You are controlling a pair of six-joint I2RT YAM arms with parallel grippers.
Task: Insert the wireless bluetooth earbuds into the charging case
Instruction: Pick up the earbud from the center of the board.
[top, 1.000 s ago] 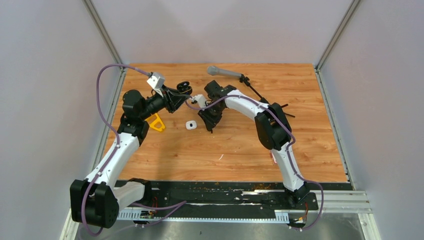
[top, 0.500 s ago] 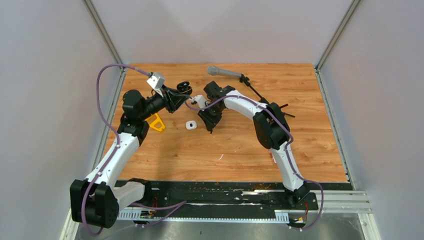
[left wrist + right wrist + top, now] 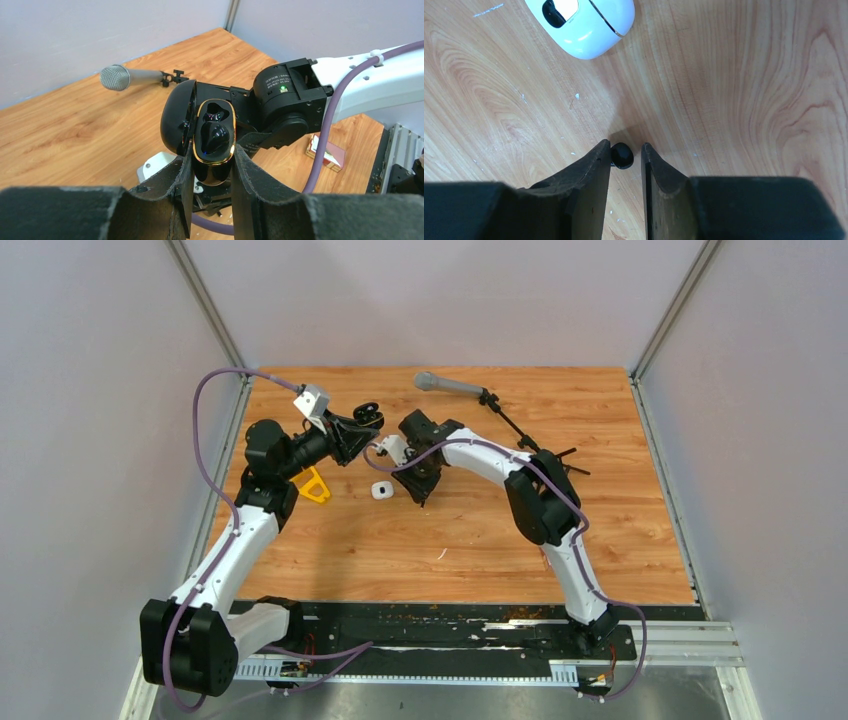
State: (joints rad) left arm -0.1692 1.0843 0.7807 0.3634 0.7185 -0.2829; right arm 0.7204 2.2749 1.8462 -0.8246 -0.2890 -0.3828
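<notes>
Presently: small black plastic earbud [image 3: 622, 155] on wooden table [image 3: 749, 75], closer to near edge, between slightly parted right gripper [image 3: 625, 148] fingertips, touching one; left gripper [image 3: 212, 153] clamps glossy black open charging case [image 3: 215, 134].

We record:
- one table [image 3: 480, 530] of light wood-grain board, centre
- plain pale grey walls [image 3: 440, 300] at 9, 12 and 3 o'clock
- an aluminium post [image 3: 207, 310] at 11 o'clock
- a second post [image 3: 671, 310] at 1 o'clock
- a black mounting strip [image 3: 450, 618] and a silver rail [image 3: 690, 648] at 6 o'clock
- even light with soft shadows
</notes>
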